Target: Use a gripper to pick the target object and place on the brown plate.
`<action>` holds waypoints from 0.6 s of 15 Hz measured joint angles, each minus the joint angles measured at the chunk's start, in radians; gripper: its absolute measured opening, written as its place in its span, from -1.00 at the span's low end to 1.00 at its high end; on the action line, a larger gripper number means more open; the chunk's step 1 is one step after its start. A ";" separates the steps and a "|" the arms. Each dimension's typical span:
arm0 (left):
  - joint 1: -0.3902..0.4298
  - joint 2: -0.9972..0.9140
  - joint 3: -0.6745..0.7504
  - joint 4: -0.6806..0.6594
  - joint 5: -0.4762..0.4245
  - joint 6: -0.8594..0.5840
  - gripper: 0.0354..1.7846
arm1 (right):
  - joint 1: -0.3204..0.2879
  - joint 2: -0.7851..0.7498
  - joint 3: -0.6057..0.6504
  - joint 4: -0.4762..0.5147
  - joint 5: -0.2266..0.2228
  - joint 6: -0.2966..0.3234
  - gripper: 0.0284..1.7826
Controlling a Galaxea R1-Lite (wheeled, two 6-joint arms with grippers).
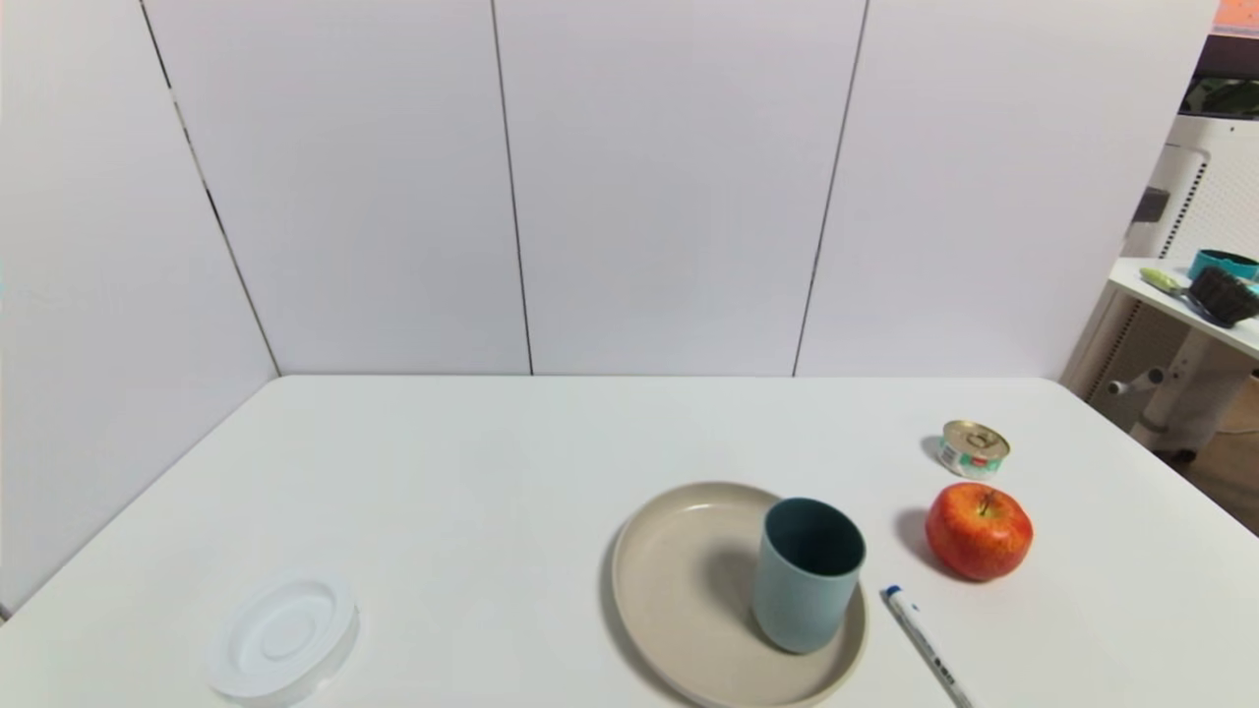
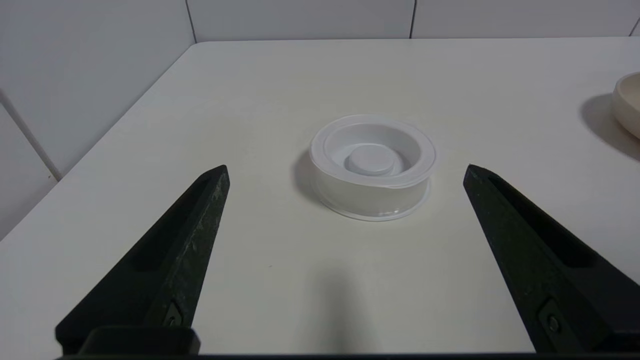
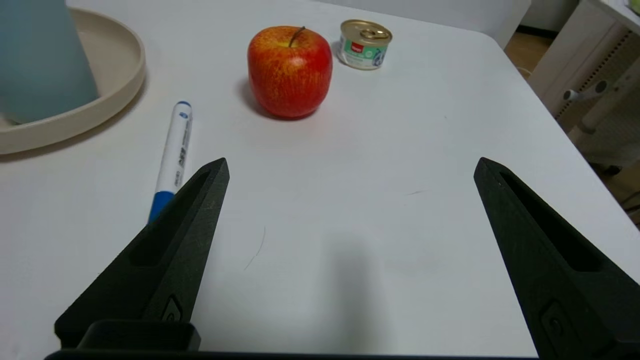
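The cup [image 1: 808, 575] stands upright on the right part of the plate [image 1: 679, 580], low and right of centre in the head view, so the placing looks done. It seems light, stiff and smooth-walled, best pinched across its sides below the rim. The left gripper [image 2: 345, 170] and right gripper [image 3: 350, 165] hover over the surface, jaws spread wide and empty.

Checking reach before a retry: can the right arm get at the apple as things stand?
Probably yes. The right pincer is open and low over bare table, and the red apple stands straight ahead with nothing between them. The marker pen lies off to one side, the small can behind.
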 joint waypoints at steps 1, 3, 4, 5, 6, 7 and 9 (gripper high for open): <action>0.000 0.000 0.000 0.000 0.000 0.000 0.89 | -0.011 -0.047 0.000 0.042 0.034 -0.001 0.90; 0.000 0.000 0.000 0.000 0.000 0.000 0.89 | -0.025 -0.147 0.000 0.087 0.073 0.003 0.90; 0.000 0.000 0.000 0.000 0.000 0.000 0.89 | -0.028 -0.180 0.000 0.091 0.080 0.021 0.90; 0.000 0.000 0.000 0.000 0.000 0.000 0.89 | -0.031 -0.204 0.001 0.094 0.083 0.053 0.90; 0.000 0.000 0.000 0.000 0.000 0.000 0.89 | -0.032 -0.218 0.001 0.097 0.081 0.069 0.90; 0.000 0.000 0.000 0.000 0.000 0.000 0.89 | -0.032 -0.228 0.001 0.096 0.073 0.091 0.90; 0.000 0.000 0.000 0.000 0.000 0.000 0.89 | -0.033 -0.240 0.001 0.095 0.059 0.128 0.90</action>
